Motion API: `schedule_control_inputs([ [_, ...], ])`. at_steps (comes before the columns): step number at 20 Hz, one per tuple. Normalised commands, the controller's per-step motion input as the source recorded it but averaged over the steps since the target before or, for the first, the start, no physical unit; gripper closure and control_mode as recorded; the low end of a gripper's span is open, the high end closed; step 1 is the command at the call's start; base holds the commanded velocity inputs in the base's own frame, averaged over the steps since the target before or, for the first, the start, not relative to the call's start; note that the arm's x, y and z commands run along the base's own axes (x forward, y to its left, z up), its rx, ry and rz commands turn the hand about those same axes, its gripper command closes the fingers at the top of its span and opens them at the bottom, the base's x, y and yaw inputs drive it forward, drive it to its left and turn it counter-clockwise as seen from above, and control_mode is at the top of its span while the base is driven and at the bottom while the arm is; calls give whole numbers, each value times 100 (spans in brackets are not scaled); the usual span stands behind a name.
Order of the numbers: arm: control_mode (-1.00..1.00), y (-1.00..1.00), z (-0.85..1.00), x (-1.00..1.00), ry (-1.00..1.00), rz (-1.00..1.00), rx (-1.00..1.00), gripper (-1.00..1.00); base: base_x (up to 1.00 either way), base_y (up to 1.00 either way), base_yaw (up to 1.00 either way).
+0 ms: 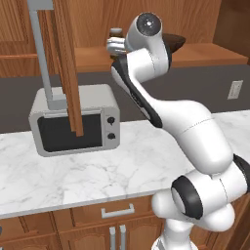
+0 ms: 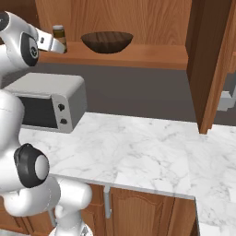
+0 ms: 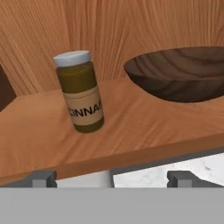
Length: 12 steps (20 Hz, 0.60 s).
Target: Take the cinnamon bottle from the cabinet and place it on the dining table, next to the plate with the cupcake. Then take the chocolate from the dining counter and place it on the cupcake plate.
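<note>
The cinnamon bottle (image 3: pixel 81 92) stands upright on the open cabinet's wooden shelf (image 3: pixel 131 131). It is a brownish jar with a white cap and a tan label. It sits left of centre in the hand view, a little beyond my gripper (image 3: pixel 112 179), which is open and level with the shelf's front edge. Nothing is between the fingers. From the right base view the bottle (image 2: pixel 58 36) shows just behind the gripper (image 2: pixel 53 45). In the left base view its cap (image 1: pixel 115 32) peeks above the hand (image 1: pixel 114 46). The plate, cupcake and chocolate are out of view.
A dark wooden bowl (image 3: pixel 183 74) rests on the same shelf, right of the bottle (image 2: pixel 107 42). A grey microwave (image 1: pixel 73 119) stands on the marble counter (image 1: pixel 97 171) below the shelf. Open cabinet doors hang at the left (image 1: pixel 66 63) and at the right (image 2: pixel 209 64).
</note>
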Motion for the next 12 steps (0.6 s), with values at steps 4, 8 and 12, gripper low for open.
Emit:
schedule_control_inputs([
  [4,-100,6,-3,26,5,1,1,-100,0,0,0],
  [8,-100,13,-1,33,0,4,0,-100,0,0,0],
  [12,-100,15,-3,27,0,3,0,-100,0,0,0],
])
